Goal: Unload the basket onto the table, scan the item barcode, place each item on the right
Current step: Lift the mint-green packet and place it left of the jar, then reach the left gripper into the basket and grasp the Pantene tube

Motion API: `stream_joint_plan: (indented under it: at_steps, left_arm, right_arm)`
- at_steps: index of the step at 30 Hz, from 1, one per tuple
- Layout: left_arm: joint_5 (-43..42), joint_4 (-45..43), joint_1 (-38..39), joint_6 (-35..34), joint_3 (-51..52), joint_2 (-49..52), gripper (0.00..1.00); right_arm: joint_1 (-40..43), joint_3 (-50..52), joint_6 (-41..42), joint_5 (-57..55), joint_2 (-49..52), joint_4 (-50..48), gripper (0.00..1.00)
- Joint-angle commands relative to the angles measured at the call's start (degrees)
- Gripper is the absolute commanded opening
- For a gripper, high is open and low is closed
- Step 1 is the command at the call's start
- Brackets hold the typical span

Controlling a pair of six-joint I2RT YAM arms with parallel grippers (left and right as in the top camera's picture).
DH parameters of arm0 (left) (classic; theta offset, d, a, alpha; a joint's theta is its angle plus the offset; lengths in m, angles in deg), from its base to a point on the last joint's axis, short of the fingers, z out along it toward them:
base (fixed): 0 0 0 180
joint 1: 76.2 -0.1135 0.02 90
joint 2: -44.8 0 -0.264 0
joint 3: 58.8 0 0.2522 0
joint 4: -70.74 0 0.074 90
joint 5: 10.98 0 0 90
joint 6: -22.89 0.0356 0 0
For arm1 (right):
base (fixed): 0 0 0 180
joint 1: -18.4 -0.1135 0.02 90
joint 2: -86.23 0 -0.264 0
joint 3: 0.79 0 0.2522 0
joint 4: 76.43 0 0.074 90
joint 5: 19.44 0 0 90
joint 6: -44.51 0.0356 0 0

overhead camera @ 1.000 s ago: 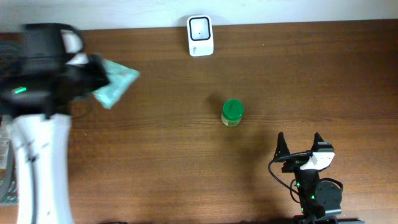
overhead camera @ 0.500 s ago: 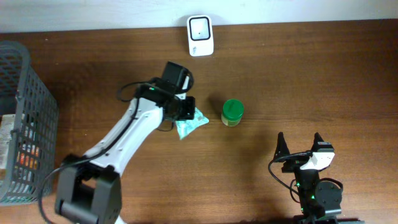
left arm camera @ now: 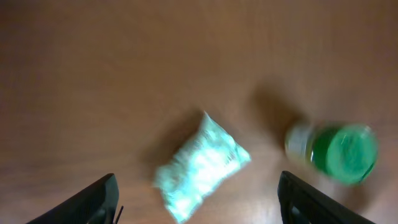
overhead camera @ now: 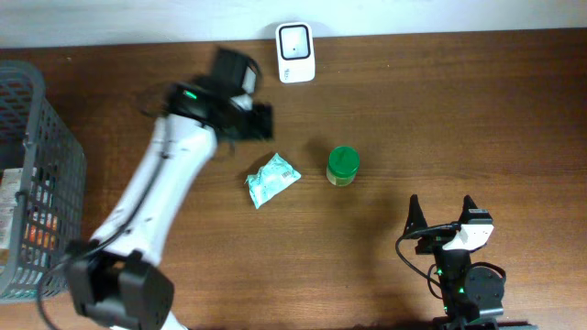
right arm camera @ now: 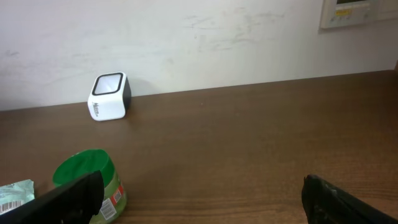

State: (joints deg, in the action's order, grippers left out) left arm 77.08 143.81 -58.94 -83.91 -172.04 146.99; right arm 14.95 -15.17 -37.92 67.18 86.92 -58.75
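A pale green packet [overhead camera: 272, 180] with a small barcode label lies flat on the wooden table, left of a green-lidded jar [overhead camera: 343, 165]. My left gripper [overhead camera: 258, 120] hovers above and behind the packet, open and holding nothing. In the left wrist view the packet [left arm camera: 202, 163] and the jar [left arm camera: 339, 152] lie blurred on the table below the left gripper [left arm camera: 197, 190]. The white scanner [overhead camera: 295, 52] stands at the table's far edge. My right gripper [overhead camera: 442, 214] rests open near the front right. Its wrist view shows the right gripper [right arm camera: 202, 190], the jar [right arm camera: 87, 183], a corner of the packet [right arm camera: 15, 193] and the scanner [right arm camera: 109, 96].
A grey wire basket [overhead camera: 41, 147] holding other items stands at the left edge of the table. A pale wall [right arm camera: 217, 37] rises behind the table's far edge.
The left arm swung the packet from the basket side to the table's middle, let it go beside the jar, and drew back toward the far left. The right arm has not moved.
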Motion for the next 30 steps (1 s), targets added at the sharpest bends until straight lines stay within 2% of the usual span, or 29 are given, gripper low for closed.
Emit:
stream_joint_plan:
  at_steps: [1,3,4,7,13,15,20,25,30]
  left_arm:
    - [7.3,6.6,-7.8,4.7,-13.3,-5.1,0.82]
    - [10.0,10.2,-12.1,5.1,-17.4,-6.4,0.82]
    - [11.4,11.6,-14.9,5.1,-18.7,-7.3,0.86]
    - [12.7,13.2,-25.0,4.1,-19.0,-9.6,0.89]
    - [12.7,13.2,-43.8,-3.9,-18.7,-8.7,0.92]
    - [12.7,12.6,-49.3,-4.6,-18.7,-6.9,0.93]
    - [12.7,12.9,-55.8,-5.7,-18.7,0.1,0.94]
    - [15.5,13.2,-58.6,-5.2,-18.7,7.6,0.92]
    - [15.5,12.5,-59.5,2.6,-18.7,14.5,0.91]
  right_arm:
    - [-0.3,0.3,0.4,-0.1,-0.3,0.4,0.98]
    - [-0.3,0.3,0.4,-0.1,-0.3,0.4,0.98]
    - [-0.3,0.3,0.4,-0.1,-0.3,0.4,0.98]
    - [-0.3,0.3,0.4,-0.1,-0.3,0.4,0.98]
    - [-0.3,0.3,0.4,-0.1,-0.3,0.4,0.98]
    - [-0.3,0.3,0.4,-0.1,-0.3,0.4,0.98]
    - [-0.3,0.3,0.4,-0.1,-0.3,0.4,0.98]
    - [-0.3,0.3,0.4,-0.1,-0.3,0.4,0.98]
    - [-0.3,0.3,0.4,-0.1,-0.3,0.4,0.98]
